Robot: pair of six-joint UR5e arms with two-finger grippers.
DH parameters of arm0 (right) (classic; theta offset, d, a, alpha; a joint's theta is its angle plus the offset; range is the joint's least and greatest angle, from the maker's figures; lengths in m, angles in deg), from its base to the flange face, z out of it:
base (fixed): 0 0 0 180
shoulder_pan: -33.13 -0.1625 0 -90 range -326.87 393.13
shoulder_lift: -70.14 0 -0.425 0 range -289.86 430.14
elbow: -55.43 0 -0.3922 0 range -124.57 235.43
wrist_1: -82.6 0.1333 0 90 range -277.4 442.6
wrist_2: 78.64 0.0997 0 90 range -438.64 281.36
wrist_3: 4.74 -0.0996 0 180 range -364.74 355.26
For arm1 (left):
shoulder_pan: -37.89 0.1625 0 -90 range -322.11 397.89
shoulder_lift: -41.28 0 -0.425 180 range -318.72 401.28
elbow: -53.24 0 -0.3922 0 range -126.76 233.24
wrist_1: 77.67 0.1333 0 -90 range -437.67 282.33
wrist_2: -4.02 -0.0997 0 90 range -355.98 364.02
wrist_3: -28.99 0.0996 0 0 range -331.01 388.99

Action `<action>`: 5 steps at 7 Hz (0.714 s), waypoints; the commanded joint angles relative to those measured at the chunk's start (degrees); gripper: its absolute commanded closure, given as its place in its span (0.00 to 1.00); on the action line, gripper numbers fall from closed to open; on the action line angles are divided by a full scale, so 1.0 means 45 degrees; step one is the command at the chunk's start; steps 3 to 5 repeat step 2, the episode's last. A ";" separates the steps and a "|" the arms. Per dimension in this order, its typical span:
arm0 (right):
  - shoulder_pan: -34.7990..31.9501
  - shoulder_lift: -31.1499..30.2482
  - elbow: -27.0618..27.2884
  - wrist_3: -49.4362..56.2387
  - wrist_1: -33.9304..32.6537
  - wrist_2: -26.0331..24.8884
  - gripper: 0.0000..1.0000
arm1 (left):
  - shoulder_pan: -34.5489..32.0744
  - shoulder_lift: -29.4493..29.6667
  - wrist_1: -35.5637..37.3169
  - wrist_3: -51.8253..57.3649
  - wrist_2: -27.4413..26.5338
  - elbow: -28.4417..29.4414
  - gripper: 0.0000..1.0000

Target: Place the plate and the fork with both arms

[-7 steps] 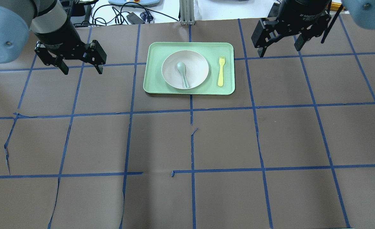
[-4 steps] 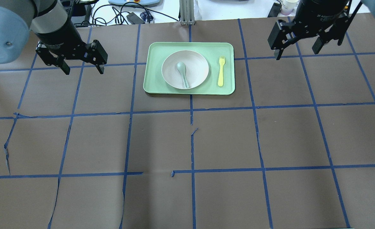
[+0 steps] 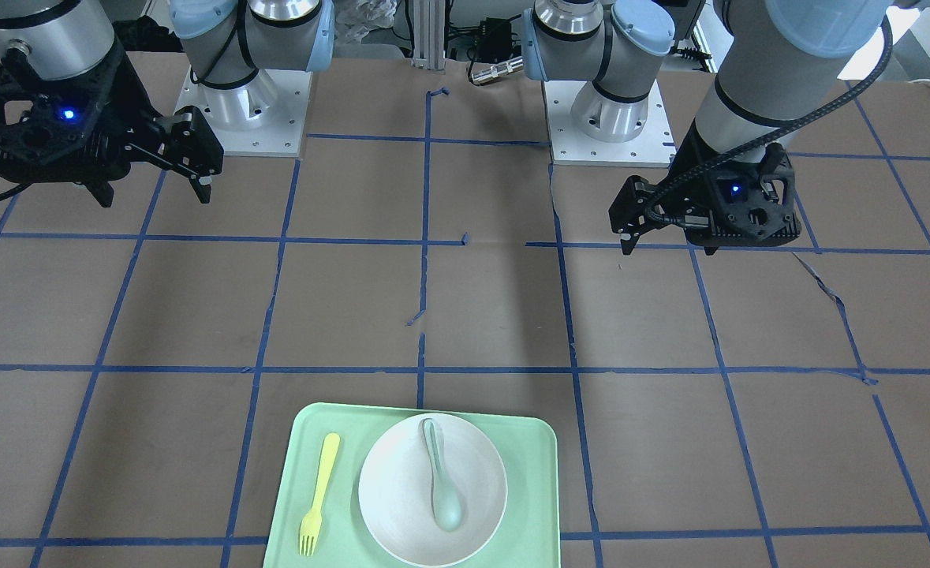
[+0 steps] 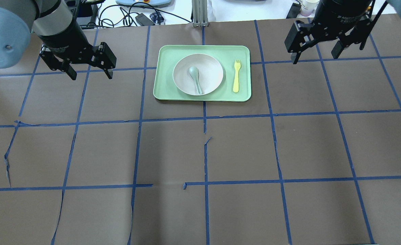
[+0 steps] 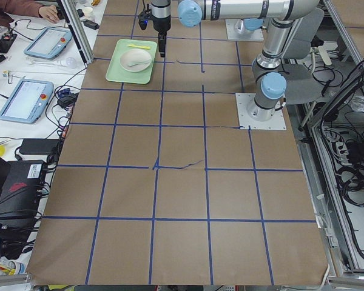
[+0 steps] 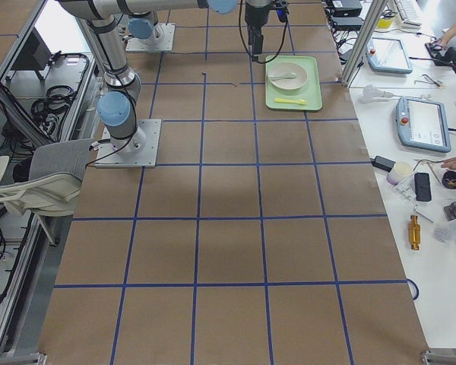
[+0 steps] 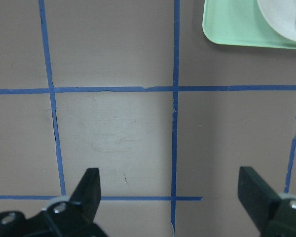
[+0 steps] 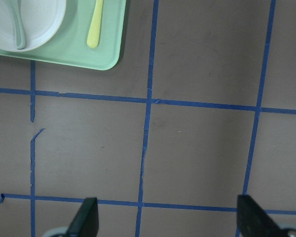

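left gripper [image 4: 90, 77] hovering, jaws gaping wide, holding nothing | right gripper [image 4: 314, 59] hovering likewise | plate [image 4: 211, 70], fork [image 4: 236, 76] lying on tray [image 4: 166, 54]

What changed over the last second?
The right claw swung outward to the robot's right, away from the tray, staying open and empty. The left claw barely shifted, open too. The plate, spoon and fork lie on the tray as before.

Matt brown paper [image 4: 241, 149] covers the desk, creased and torn in places, crossed by smooth blue tape [image 4: 206, 211]. The mint-green tray [image 4: 166, 54], off-white plate [image 4: 211, 68], pale yellow fork [image 4: 236, 80] and grey-green spoon [image 4: 195, 76] look like smooth plastic with a low sheen. The left gripper [image 4: 90, 76] and right gripper [image 4: 314, 58] are matt black.
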 commanded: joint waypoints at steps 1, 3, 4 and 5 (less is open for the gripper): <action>0.0001 0.0004 0.0000 -0.0001 -0.0064 0.0017 0.00 | 0.0000 -0.0009 0.0000 0.0004 -0.0024 0.0008 0.00; 0.0001 0.0023 0.0019 -0.0001 -0.0065 0.0017 0.00 | -0.0019 -0.0028 0.0000 -0.0015 -0.0005 0.0046 0.00; 0.0001 0.0023 0.0019 -0.0001 -0.0065 0.0017 0.00 | -0.0019 -0.0028 0.0000 -0.0015 -0.0005 0.0046 0.00; 0.0001 0.0023 0.0019 -0.0001 -0.0065 0.0017 0.00 | -0.0019 -0.0028 0.0000 -0.0015 -0.0005 0.0046 0.00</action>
